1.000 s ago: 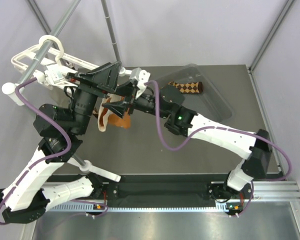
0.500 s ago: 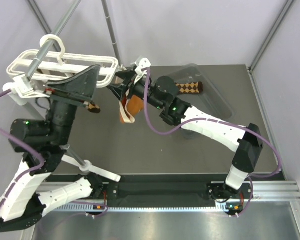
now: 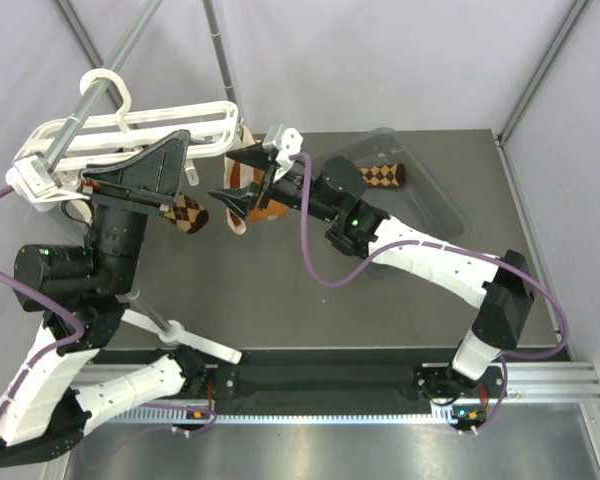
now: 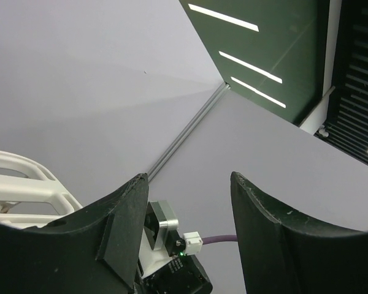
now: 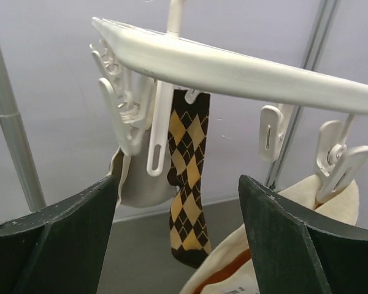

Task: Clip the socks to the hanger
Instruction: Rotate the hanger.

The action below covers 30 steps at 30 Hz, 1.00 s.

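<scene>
1. One diamond-pattern sock (image 5: 187, 184) hangs from a clip under the hanger (image 5: 245, 70). Its long axis is straight up and down, with the dark end pointing at the table (image 3: 280, 290).
2. The second diamond-pattern sock (image 3: 383, 176) lies in a clear bin (image 3: 435, 205) at the far right of the table. It runs left to right in the top view, dark end to the right.
3. The hanger's hook sits over a grey pole (image 3: 105, 80) at the far left.
4. A beige sock (image 5: 138, 184) hangs just left of the clipped sock, and a cream-and-orange sock (image 5: 233, 269) hangs to its right.
5. The right gripper (image 3: 242, 185) faces the clipped sock with its jaws wide apart and nothing in them.
6. The left gripper (image 4: 187, 202) is beside the hanger's near bar, part open and empty.
</scene>
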Tool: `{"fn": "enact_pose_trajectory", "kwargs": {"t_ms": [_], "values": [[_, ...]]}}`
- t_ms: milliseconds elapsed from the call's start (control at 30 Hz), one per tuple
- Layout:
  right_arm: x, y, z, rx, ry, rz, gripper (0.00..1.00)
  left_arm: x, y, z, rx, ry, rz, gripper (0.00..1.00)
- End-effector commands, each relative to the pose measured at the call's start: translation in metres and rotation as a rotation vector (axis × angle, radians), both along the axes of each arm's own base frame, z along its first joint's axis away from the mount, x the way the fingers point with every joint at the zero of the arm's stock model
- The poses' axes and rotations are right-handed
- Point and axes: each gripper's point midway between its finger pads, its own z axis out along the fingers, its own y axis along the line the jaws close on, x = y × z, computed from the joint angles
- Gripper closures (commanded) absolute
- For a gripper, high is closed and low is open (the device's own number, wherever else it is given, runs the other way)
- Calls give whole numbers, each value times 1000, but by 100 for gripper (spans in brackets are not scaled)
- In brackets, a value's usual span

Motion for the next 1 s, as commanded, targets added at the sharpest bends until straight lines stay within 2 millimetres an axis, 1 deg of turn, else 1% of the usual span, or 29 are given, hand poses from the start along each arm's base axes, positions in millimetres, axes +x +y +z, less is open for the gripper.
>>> {"fn": "enact_pose_trajectory", "kwargs": {"t_ms": [0, 100, 133, 167, 267, 367, 400, 433, 533, 567, 700, 800, 967], "values": [[-26, -11, 50, 104, -111, 64, 21, 1, 0, 2, -6, -10, 6, 39], [-34, -6, 54, 120, -132, 118, 18, 1, 2, 0, -5, -1, 14, 39], [-39, -4, 55, 127, -115, 155, 17, 2, 2, -2, 0, 3, 15, 39], [-40, 0, 56, 136, -118, 169, 15, 2, 2, -3, 2, 6, 17, 39], [-38, 10, 56, 142, -99, 195, 14, 3, 2, -6, 8, 16, 22, 39], [-39, 18, 59, 160, -84, 227, 16, 3, 3, -7, 10, 19, 23, 39], [-41, 20, 62, 174, -71, 245, 17, 3, 3, -7, 12, 20, 25, 39], [-45, 26, 61, 177, -68, 270, 19, 3, 3, -8, 12, 22, 28, 39], [-54, 36, 61, 179, -65, 298, 21, 3, 5, -8, 12, 20, 33, 39], [-60, 41, 60, 178, -67, 310, 21, 4, 4, -9, 17, 22, 34, 39], [-69, 50, 60, 180, -70, 323, 21, 3, 6, -10, 22, 26, 40, 39], [-68, 54, 56, 162, -73, 308, 21, 3, 8, -11, 22, 28, 47, 39], [-51, 54, 48, 124, -76, 223, 21, 0, 13, -10, 21, 26, 54, 39]]}}
